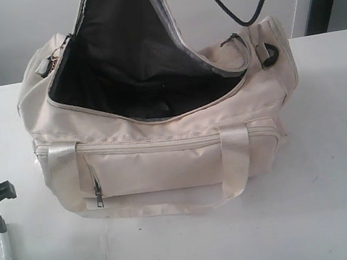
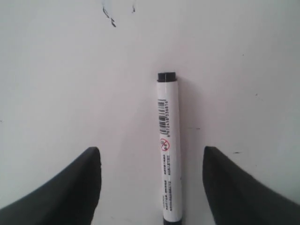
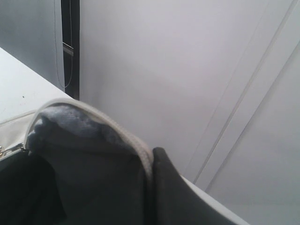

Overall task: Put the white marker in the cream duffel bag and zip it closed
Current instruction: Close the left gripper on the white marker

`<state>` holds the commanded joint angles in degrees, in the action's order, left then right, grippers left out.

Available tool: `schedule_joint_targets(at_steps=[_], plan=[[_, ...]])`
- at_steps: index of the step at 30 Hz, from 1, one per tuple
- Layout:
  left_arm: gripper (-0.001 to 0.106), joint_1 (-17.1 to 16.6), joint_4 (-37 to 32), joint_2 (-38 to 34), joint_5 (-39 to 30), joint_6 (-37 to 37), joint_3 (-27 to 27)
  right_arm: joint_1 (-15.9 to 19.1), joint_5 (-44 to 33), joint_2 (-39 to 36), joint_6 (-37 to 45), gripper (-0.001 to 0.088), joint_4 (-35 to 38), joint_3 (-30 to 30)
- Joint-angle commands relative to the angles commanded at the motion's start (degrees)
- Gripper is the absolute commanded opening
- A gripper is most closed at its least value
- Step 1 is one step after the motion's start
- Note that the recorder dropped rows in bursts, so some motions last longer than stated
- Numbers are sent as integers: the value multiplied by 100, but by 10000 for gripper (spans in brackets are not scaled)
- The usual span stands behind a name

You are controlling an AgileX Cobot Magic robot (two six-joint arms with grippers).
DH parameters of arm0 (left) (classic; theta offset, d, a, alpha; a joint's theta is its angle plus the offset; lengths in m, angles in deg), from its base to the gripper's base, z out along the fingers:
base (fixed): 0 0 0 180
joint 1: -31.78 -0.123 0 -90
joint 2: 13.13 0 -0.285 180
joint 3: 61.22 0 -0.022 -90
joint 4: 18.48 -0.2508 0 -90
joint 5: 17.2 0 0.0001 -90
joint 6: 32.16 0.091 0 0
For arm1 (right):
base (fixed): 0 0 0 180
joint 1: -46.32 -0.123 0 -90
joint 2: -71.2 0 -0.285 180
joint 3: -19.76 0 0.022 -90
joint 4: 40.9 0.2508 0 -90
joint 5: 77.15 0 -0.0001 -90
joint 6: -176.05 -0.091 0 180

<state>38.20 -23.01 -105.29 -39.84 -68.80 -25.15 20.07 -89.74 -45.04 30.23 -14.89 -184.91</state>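
White marker (image 2: 168,150): slim smooth barrel, flat on desk (image 1: 304,215), well apart from soft cream duffel bag (image 1: 165,164) | long axis runs down the gap between the spread, empty left fingers (image 2: 70,187), the nearer arm | right fingers (image 3: 173,192) clenched on raised zip flap (image 3: 93,119), bag mouth open

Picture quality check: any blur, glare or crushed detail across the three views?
Exterior view: soft; lining of the cream duffel bag crushed near black, table washed out. Left wrist view: sharpest, barcode on the white marker shows, faint shadow alongside. Right wrist view: the bag's zip edge close and blurred.
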Motion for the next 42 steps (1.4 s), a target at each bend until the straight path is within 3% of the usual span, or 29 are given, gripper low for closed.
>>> schedule_joint_targets(at_steps=[6, 25, 32, 42], plan=[[641, 227, 0, -322, 184, -181, 0, 0, 0, 0, 0, 0, 0, 0], [641, 227, -71, -842, 368, -239, 0, 0, 0, 0, 0, 0, 0, 0], [486, 227, -90, -924, 391, -229, 0, 0, 0, 0, 0, 0, 0, 0], [479, 227, -101, -1196, 508, -229, 0, 0, 0, 0, 0, 0, 0, 0]])
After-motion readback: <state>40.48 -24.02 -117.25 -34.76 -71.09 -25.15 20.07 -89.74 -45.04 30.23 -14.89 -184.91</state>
